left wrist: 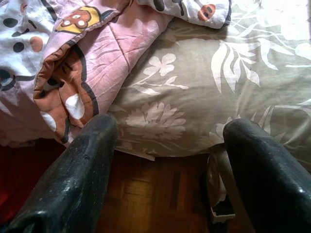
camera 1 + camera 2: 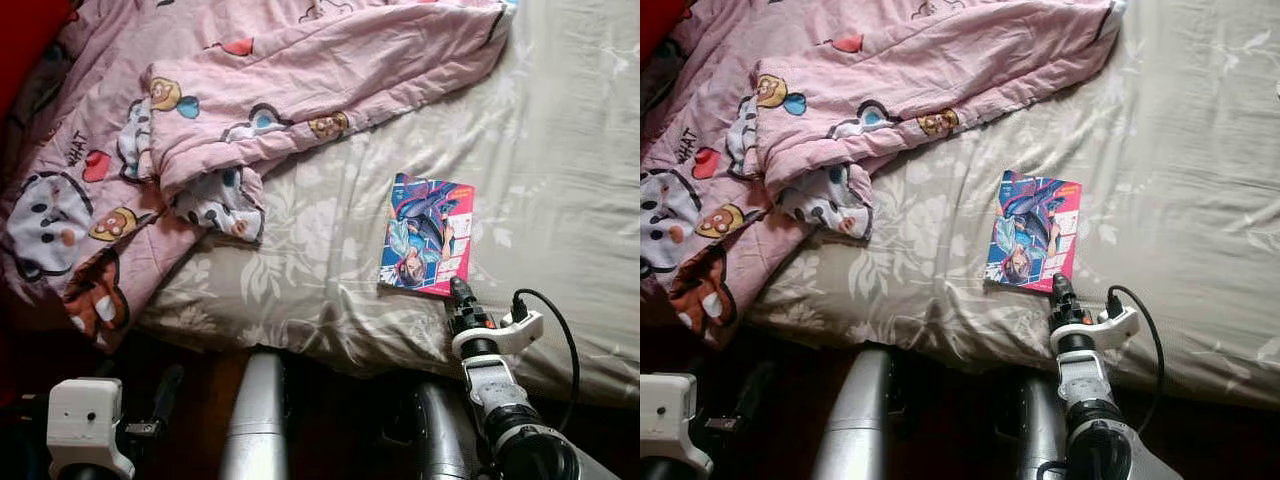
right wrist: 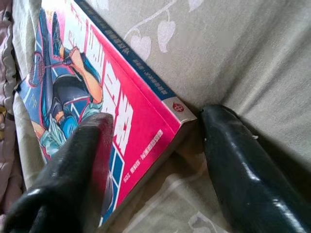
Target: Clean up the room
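The colourful paperback comic book (image 2: 427, 235) lies flat on the grey floral bedsheet (image 2: 560, 150), beside the rumpled pink cartoon-print quilt (image 2: 240, 90). The right gripper (image 3: 155, 145) straddles its near corner, 2 fingers apart. The left gripper (image 1: 165, 165) hangs open above the dark wooden floor (image 1: 160, 194).

Bed (image 2: 560, 150) under grey-beige floral sheet. Comic book (image 2: 427, 234) lies flat on the sheet, cover up, near the bed's front edge. Pink cartoon-print duvet (image 2: 200, 120) bunched well apart from the book, toward the bed's left side, one corner hanging over the front edge. Dark wood floor (image 1: 160, 194) below that edge.
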You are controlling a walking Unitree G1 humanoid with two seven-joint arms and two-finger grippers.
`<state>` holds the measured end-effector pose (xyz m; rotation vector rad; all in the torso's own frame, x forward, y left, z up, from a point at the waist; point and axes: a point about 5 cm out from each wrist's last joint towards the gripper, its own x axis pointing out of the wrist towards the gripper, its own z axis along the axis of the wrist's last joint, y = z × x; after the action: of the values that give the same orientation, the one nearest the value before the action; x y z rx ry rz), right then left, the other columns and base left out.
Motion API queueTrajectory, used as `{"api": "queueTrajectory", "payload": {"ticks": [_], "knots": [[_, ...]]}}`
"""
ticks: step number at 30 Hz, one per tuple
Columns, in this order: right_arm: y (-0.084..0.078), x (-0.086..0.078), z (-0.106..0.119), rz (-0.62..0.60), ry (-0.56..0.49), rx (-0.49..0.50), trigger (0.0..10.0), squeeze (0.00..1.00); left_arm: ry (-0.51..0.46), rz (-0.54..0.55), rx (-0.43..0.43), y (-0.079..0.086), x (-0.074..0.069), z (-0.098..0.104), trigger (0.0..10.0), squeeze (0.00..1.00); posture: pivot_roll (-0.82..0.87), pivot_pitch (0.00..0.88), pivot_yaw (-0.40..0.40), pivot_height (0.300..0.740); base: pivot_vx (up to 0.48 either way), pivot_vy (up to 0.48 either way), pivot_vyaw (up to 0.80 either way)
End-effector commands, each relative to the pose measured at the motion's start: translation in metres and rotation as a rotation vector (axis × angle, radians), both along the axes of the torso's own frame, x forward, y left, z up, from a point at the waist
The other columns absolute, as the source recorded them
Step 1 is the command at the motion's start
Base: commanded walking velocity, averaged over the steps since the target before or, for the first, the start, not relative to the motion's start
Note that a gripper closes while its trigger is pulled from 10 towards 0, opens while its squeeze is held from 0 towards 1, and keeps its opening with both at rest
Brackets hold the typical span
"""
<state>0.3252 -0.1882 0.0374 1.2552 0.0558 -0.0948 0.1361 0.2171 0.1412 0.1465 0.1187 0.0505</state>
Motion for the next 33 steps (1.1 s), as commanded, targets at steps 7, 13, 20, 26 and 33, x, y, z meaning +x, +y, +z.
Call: {"api": "queueTrajectory", "payload": {"ticks": [7, 13, 20, 26, 33], "knots": [[0.009, -0.007, -0.011, 0.011, 0.05, 0.067, 0.0, 0.0, 0.062, 0.034, 0.005, 0.004, -0.013, -0.005, 10.0, 0.0, 0.42, 0.671, 0.131, 0.632, 0.0, 0.0, 0.0], [0.008, -0.009, -0.013, 0.006, 0.053, 0.076, 0.0, 0.0, 0.068, 0.033, 0.003, 0.004, -0.015, -0.006, 10.0, 0.0, 0.42, 0.672, 0.133, 0.632, 0.0, 0.0, 0.0], [0.008, -0.009, -0.013, 0.01, 0.054, 0.078, 0.0, 0.0, 0.074, 0.033, -0.003, 0.004, -0.014, -0.009, 10.0, 0.0, 0.41, 0.667, 0.126, 0.632, 0.0, 0.0, 0.0], [0.008, -0.009, -0.013, 0.015, 0.055, 0.072, 0.0, 0.0, 0.072, 0.035, -0.005, 0.003, -0.013, -0.011, 10.0, 0.0, 0.41, 0.664, 0.121, 0.632, 0.0, 0.0, 0.0], [0.013, -0.009, -0.012, 0.052, 0.018, 0.052, 0.0, 0.0, 0.067, 0.045, -0.015, 0.005, -0.005, -0.019, 10.0, 0.0, 0.37, 0.644, 0.098, 0.632, 0.0, 0.0, 0.0]]}}
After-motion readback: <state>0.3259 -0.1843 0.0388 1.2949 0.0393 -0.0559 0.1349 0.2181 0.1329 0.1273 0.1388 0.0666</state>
